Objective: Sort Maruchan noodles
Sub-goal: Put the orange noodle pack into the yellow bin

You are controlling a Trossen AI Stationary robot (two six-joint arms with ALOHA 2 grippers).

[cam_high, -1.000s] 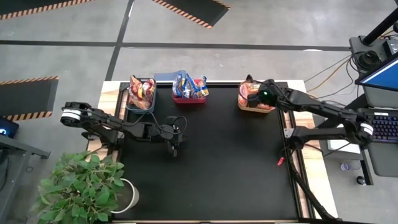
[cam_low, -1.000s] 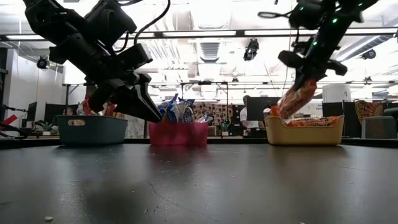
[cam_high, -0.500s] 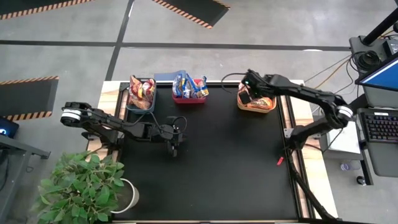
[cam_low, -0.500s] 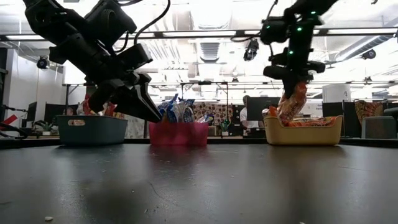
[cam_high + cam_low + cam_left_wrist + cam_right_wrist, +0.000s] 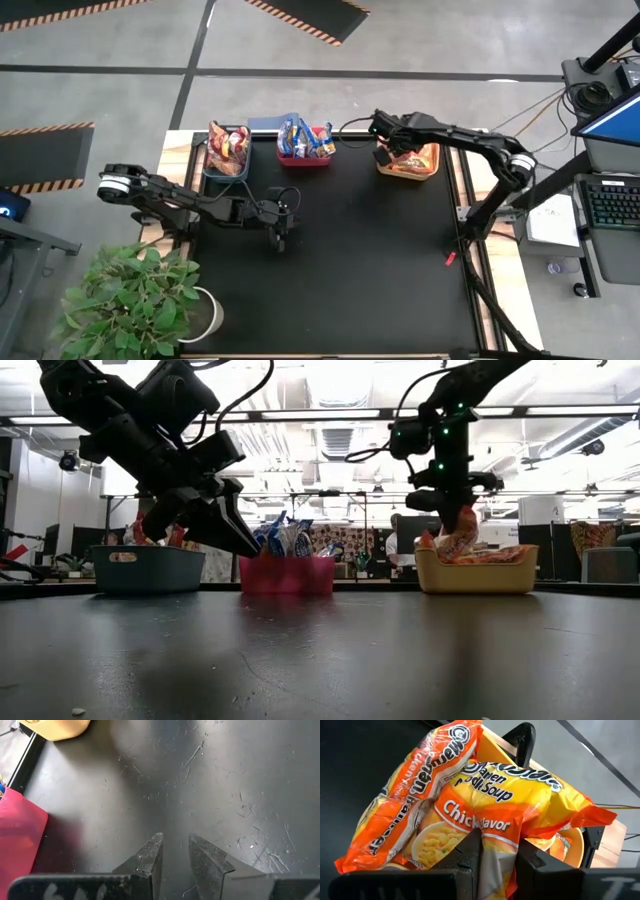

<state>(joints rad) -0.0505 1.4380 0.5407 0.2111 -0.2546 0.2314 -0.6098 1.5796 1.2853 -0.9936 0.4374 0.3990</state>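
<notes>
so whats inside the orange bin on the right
Orange Maruchan noodle packets fill the orange bin, heaped above its rim. The right gripper is shut on one chicken-flavor packet. That heap hides whatever lies lower in the bin.

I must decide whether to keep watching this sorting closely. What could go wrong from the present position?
1. The right hand is shut on an orange noodle packet at the near-left rim of the orange bin. If released here, the packet may fall onto the black table.
2. A second orange packet leans against the held one and may be dragged out.
3. The left hand hangs low over the table, holding nothing; a descent could scrape the surface.
</notes>
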